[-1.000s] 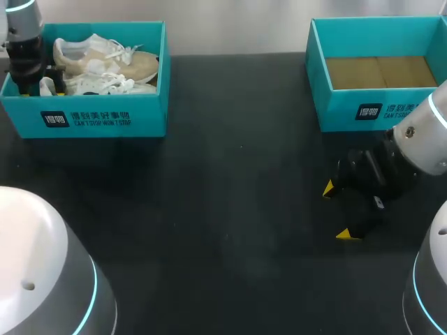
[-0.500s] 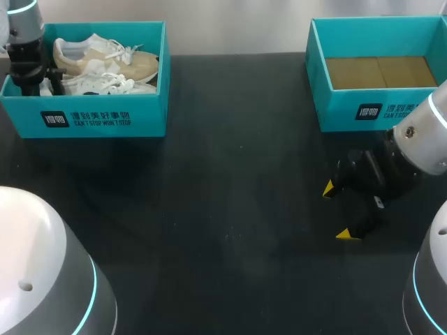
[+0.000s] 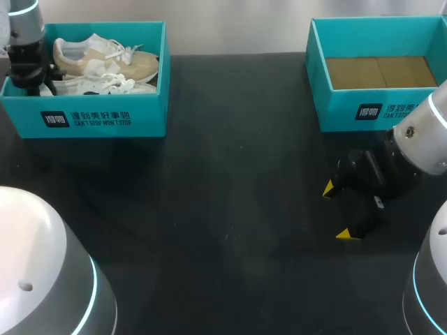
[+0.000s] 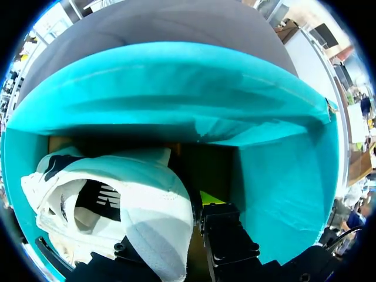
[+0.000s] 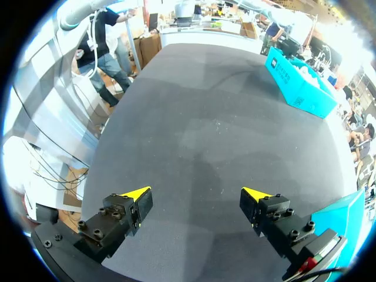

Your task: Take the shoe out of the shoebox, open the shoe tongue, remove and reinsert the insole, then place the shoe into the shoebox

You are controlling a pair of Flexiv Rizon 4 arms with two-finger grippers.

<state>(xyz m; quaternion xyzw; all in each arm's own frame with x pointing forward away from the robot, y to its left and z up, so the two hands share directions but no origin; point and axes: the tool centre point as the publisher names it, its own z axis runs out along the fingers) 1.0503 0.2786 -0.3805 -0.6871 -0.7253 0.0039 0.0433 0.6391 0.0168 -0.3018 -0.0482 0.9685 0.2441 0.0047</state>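
Observation:
A teal shoebox point(image 3: 105, 118) at the table's far left holds a beige sneaker point(image 3: 112, 61) and a white sneaker point(image 3: 98, 85). My left gripper point(image 3: 31, 80) reaches down into the box's left end. In the left wrist view, the left gripper point(image 4: 176, 223) is shut on the heel of the white sneaker point(image 4: 147, 205). One yellow fingertip point(image 4: 211, 197) shows beside the heel, and the other is hidden under the shoe. My right gripper point(image 3: 338, 211) hovers open over bare table at the right, nothing between its fingers point(image 5: 136, 195).
A second teal box point(image 3: 363, 105) with a cardboard-brown floor stands at the far right, just behind the right gripper. Black tabletop point(image 3: 230, 195) stretches between the two boxes. The teal wall point(image 4: 176, 100) of the shoebox rises close ahead of the left gripper.
The left gripper's fingers have drawn together around the white sneaker's heel inside the box. The right arm has stayed where it was.

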